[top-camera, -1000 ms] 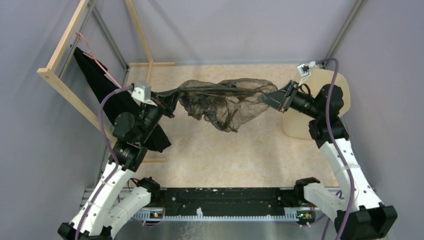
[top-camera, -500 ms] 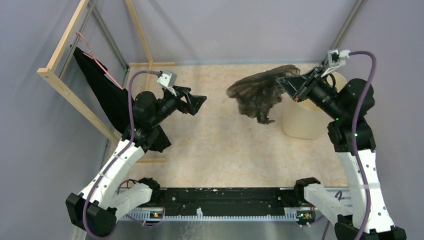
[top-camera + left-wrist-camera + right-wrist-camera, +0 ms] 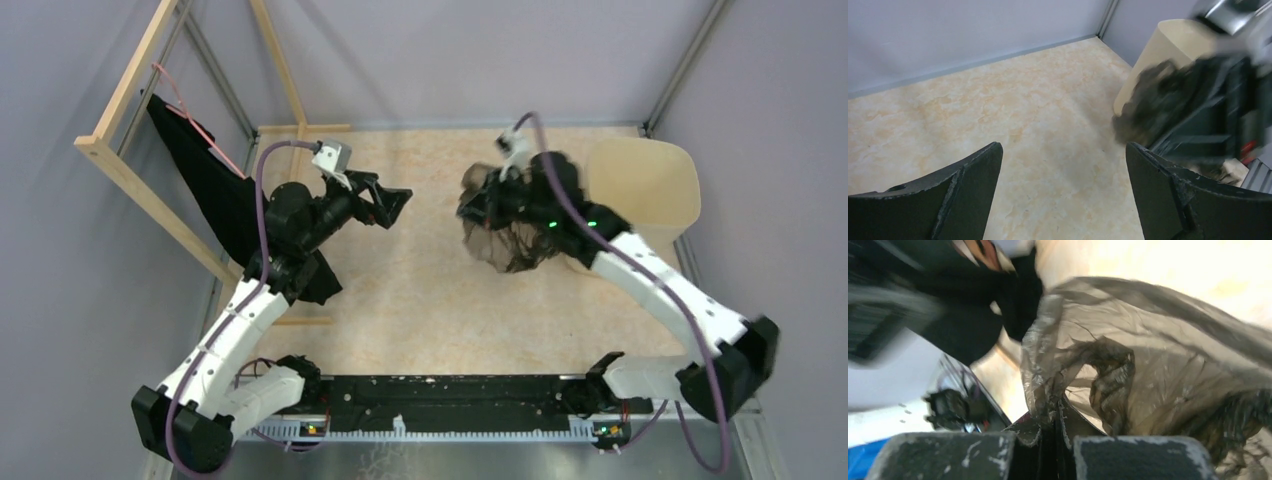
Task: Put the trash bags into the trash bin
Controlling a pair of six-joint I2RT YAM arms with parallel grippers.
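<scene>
The trash bag (image 3: pixel 512 240) is a crumpled, see-through brown-black film hanging in a bunch above the floor, just left of the trash bin (image 3: pixel 645 185). My right gripper (image 3: pixel 480 205) is shut on a fold of the trash bag (image 3: pixel 1148 365), and the film is pinched between the tips of the right gripper (image 3: pixel 1053 412). The cream bin stands upright at the back right, and the bag is outside it. My left gripper (image 3: pixel 395 205) is open and holds nothing. In its wrist view the left gripper (image 3: pixel 1063 165) faces the blurred bag (image 3: pixel 1153 107) and the bin (image 3: pixel 1168 45).
A black cloth (image 3: pixel 205 180) hangs on a wooden frame (image 3: pixel 120 110) at the left, beside my left arm. Grey walls close the back and sides. A black rail (image 3: pixel 450 400) runs along the near edge between the arm bases.
My left gripper let go of the bag and opened wide. The right arm first pulled the bag to the bin's rim, then swung left with it; the bag now hangs bunched.
</scene>
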